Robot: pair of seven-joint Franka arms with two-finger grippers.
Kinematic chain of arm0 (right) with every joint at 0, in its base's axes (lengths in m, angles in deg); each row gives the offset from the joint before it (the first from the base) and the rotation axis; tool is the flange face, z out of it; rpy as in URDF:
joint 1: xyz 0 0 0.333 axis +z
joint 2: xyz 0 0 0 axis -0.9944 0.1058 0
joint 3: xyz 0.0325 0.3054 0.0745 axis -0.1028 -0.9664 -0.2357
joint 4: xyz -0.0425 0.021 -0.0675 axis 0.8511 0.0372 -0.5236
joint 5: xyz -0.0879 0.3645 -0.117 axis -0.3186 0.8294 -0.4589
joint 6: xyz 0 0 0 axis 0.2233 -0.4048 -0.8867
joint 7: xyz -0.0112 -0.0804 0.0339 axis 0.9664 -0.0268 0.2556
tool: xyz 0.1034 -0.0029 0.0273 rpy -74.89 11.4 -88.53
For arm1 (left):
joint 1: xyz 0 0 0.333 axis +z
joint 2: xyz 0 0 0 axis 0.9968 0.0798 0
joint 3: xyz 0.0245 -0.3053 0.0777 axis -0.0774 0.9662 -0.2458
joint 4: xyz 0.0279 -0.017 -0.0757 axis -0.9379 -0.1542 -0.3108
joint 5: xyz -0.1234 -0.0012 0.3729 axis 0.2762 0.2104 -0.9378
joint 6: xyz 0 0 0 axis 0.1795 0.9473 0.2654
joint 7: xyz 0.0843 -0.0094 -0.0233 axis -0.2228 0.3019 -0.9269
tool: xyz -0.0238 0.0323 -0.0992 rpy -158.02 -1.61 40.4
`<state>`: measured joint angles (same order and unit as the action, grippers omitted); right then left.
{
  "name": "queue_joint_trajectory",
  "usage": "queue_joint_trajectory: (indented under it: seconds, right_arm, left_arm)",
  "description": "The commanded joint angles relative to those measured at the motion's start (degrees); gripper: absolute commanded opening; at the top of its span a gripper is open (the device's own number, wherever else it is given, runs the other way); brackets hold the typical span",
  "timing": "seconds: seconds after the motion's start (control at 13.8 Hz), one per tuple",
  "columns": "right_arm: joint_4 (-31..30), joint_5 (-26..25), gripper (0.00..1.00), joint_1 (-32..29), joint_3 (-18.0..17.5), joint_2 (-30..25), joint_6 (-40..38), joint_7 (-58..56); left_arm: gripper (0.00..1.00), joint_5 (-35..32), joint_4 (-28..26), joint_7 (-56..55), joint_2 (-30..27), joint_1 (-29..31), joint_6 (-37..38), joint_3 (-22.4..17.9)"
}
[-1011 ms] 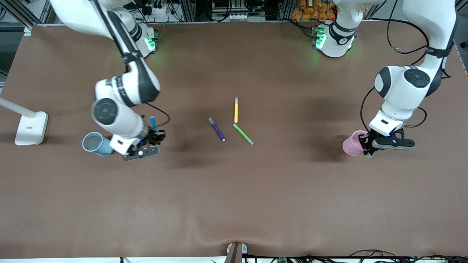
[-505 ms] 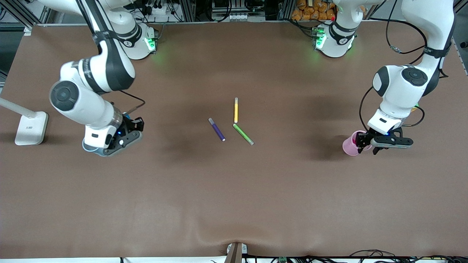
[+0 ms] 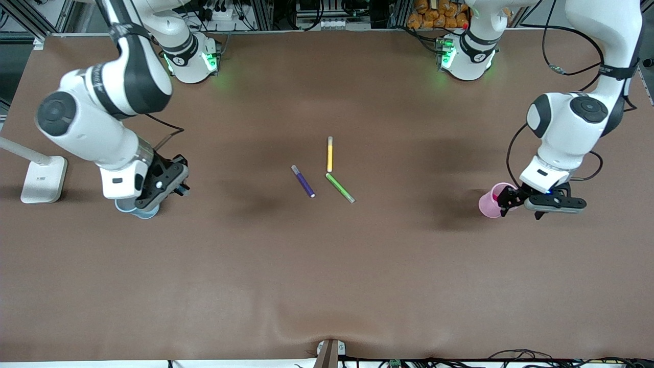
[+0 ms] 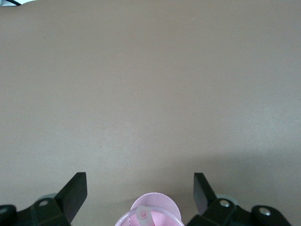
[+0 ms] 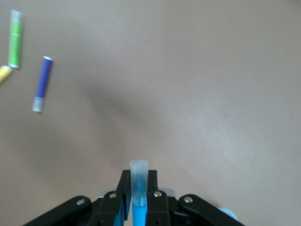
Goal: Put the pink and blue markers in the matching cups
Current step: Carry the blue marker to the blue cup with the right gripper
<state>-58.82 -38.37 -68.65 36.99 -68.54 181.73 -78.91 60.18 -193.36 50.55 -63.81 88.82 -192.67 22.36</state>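
step: pink marker (image 4: 142, 217) dropped in pink cup (image 3: 491, 201), mid-right of frame; left pincer (image 4: 140, 190) spread wide over it, holding nothing | right pincer (image 5: 139, 200) clamped on blue marker (image 5: 138, 188) above blue cup (image 3: 127, 208), mid-left | next: you centre the marker on the cup mouth, then let go

The left gripper (image 4: 140, 195) has its two black fingers (image 4: 75, 190) spread wide apart, w/ nothing clamped btw them. Between the fingers, lower down, sits the pink cup (image 4: 151, 212), seen from above; only part of its round rim shows. Inside the cup stands the pink marker (image 4: 142, 215), its pale greyish end up, near the rim. The rest is the bare brown table (image 4: 150, 84), but for the top left corner, where its edge shows.
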Motion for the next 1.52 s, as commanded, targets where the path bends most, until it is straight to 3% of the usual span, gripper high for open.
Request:
queue_joint_trajectory:
  seconds: [0.0, 0.14, 0.29, 0.58, 0.79, 1.01, 1.44]
  right_arm:
    - [-1.1, 8.4, 0.03, -4.5, -1.0, -1.8, 0.0, -12.1]
    - [-1.1, 16.4, 0.02, -6.3, -0.9, -2.5, -0.3, -18.9]
    - [-1.2, 20.8, 0.02, -8.7, -0.9, -2.5, -0.5, -25.4]
    - [-1.2, 32.4, 0.02, -13.9, -0.9, -1.2, -1.1, -40.3]
    - [-1.1, 40.8, 0.03, -18.2, -0.8, 1.6, -5.7, -51.4]
    - [-0.1, 44.5, 0.03, -23.8, -0.9, 6.5, -12.6, -63.3]
    - [2.2, 43.6, 0.03, -29.8, -0.7, 10.7, -20.4, -76.4]
  left_arm:
    - [1.0, -1.0, 4.9, 0.2, -1.2, 0.2, 7.9, 1.3]
    - [1.0, -1.0, 9.1, 0.2, -1.1, 0.1, 14.3, 1.7]
    - [1.0, -0.9, 12.2, 0.0, -1.0, 0.1, 19.3, 2.8]
    - [1.0, -0.9, 13.5, 0.1, -1.2, 0.1, 21.4, 2.9]
    - [1.0, -0.8, 14.3, 0.1, -1.6, 0.0, 24.1, 3.0]
    - [1.0, -0.2, 18.6, 0.2, -1.4, 0.9, 32.0, 4.5]
    - [1.0, 0.0, 28.9, 0.0, -2.3, -0.6, 49.2, 4.8]
